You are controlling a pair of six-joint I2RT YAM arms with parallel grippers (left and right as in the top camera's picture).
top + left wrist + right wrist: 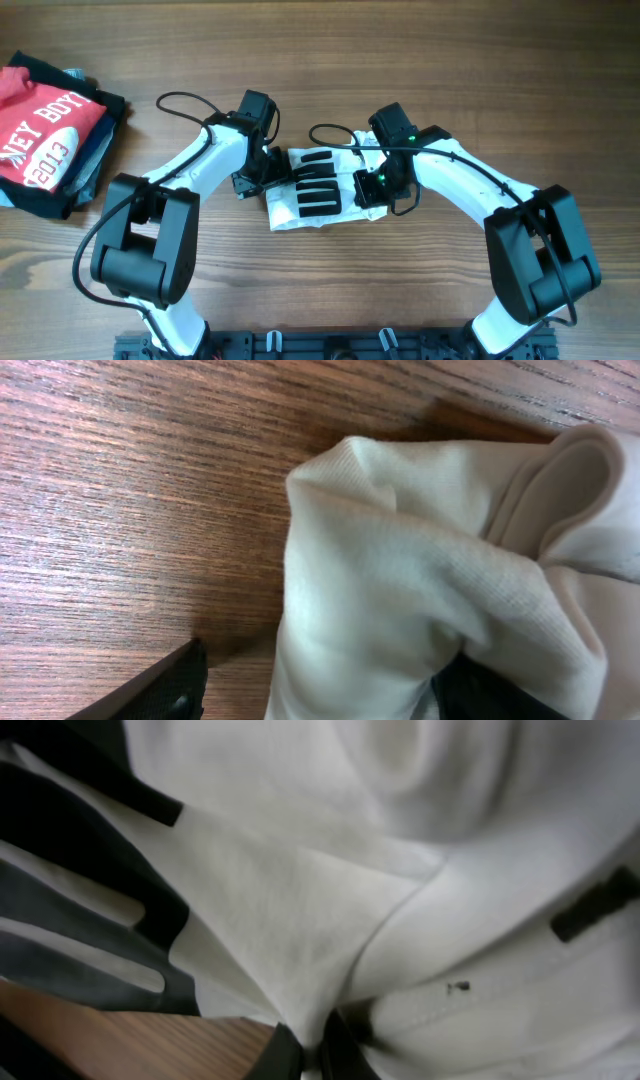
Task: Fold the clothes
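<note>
A white garment with black stripes (312, 190) lies bunched and partly folded at the middle of the table. My left gripper (262, 176) is at its left edge. In the left wrist view the fingers (335, 695) stand wide apart, with a fold of the white cloth (400, 560) lying between them. My right gripper (368, 188) is at the garment's right edge. In the right wrist view its fingertips (312, 1055) are pinched together on a fold of the white cloth (330, 920).
A stack of folded clothes with a red printed shirt (45, 125) on top lies at the far left of the wooden table (330, 290). Both arms arch over the middle of the table.
</note>
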